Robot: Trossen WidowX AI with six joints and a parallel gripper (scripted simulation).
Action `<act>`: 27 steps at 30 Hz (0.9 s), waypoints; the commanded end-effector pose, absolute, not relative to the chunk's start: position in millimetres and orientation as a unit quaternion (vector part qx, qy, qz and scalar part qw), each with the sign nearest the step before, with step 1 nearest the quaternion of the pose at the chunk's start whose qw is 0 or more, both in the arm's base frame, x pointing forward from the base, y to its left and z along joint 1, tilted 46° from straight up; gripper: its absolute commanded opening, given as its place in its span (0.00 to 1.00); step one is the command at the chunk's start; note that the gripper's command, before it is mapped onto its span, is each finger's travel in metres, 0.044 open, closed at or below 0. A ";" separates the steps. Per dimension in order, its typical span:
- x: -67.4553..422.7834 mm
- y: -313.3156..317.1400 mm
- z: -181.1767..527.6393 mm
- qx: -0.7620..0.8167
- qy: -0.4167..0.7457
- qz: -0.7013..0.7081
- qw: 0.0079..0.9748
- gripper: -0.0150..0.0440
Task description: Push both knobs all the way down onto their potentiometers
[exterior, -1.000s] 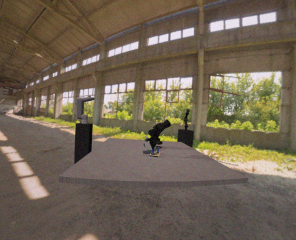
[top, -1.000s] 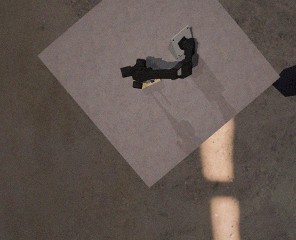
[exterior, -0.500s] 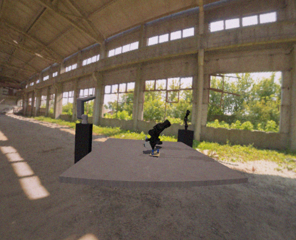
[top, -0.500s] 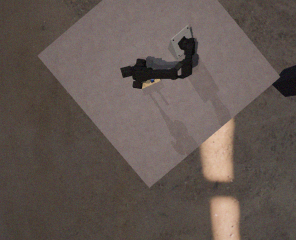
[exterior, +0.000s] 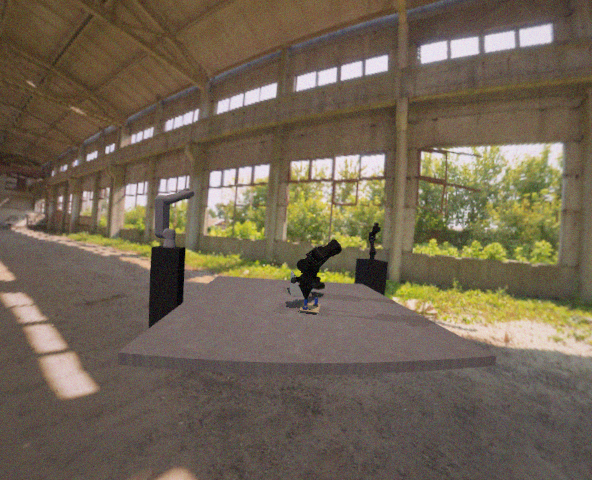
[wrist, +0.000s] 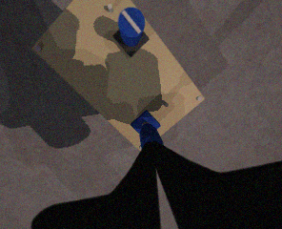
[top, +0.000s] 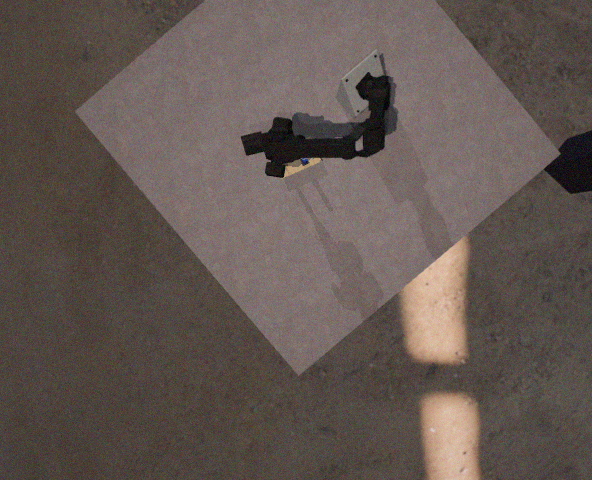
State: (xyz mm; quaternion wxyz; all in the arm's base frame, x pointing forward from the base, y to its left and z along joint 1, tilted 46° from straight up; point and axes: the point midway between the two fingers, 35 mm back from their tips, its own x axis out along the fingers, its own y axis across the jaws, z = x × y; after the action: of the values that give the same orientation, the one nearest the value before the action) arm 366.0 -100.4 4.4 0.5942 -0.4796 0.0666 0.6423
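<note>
A tan circuit board (wrist: pixel 84 52) (top: pixel 312 163) (exterior: pixel 309 310) stands on the table (top: pixel 182 155) (exterior: pixel 234 330). In the wrist view a blue knob with a white line (wrist: pixel 131 21) sits on its dark potentiometer (wrist: pixel 130 47) at the board's far end. A second blue knob (wrist: pixel 148 134) sits over a blue potentiometer (wrist: pixel 142 121) at the near edge. My gripper (wrist: pixel 151 147) is shut, with nothing between the fingers, and its tips rest on top of this near knob. In the top and exterior views the black arm (top: pixel 317 147) (exterior: pixel 312 268) bends down over the board.
The arm's grey base plate (top: pixel 355 82) lies on the table behind the board. A black pedestal with a grey fixture (exterior: pixel 166 289) stands left of the table, another black pedestal (exterior: pixel 371 273) (top: pixel 588 160) behind it.
</note>
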 end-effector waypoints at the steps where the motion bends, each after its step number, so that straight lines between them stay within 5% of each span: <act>1: 368.8 -94.5 1.6 -0.481 0.063 0.645 0.590 0.25; 27: 369.5 -91.7 -1.2 -0.481 0.063 0.645 0.590 0.25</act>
State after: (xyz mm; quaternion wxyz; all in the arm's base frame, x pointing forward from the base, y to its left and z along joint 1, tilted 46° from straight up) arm 365.8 -99.9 3.5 0.5956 -0.4798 0.0680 0.6407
